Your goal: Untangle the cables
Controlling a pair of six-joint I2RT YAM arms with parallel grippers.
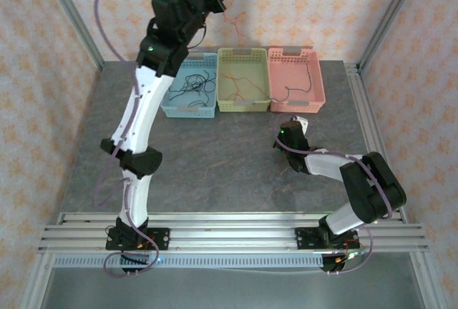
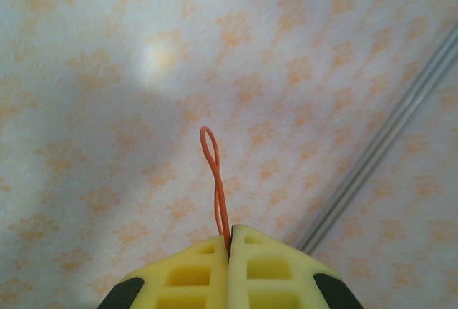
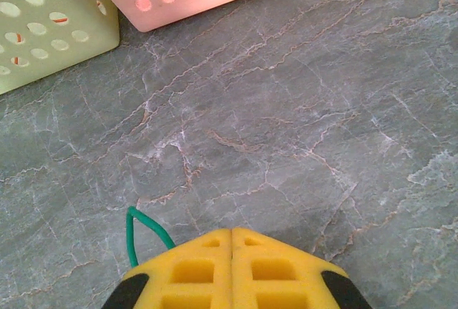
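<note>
Yellow fingers [image 2: 186,273] of the left gripper [image 2: 230,241] fill the bottom of the left wrist view, pressed flat together with an orange-red cable [image 2: 217,187] pinched in the seam. It rises from the fingertips and ends in a narrow twisted loop against the patterned wall. From above, this arm is raised high over the back of the table [image 1: 215,166], and the rest of the same thin wire dangles from the gripper in front of the wall, above the baskets.

On the right wrist view, the right gripper [image 3: 231,232] is also closed, finger against finger, low over the grey marbled tabletop. A green cable [image 3: 134,232] curls out in a small arch beside the left finger's outer edge; whether the jaws actually pinch it cannot be told. In the top view, this gripper sits near the table's right-centre, just in front of the pink basket [image 1: 297,104].

Three baskets stand side by side at the back. Black cables [image 1: 195,84] lie tangled in the blue basket [image 1: 189,112] on the left. Thin reddish wire lies in the middle pale green basket [image 1: 243,105], and a thin dark-looking wire loops inside the pink one, its colour hard to judge.
</note>
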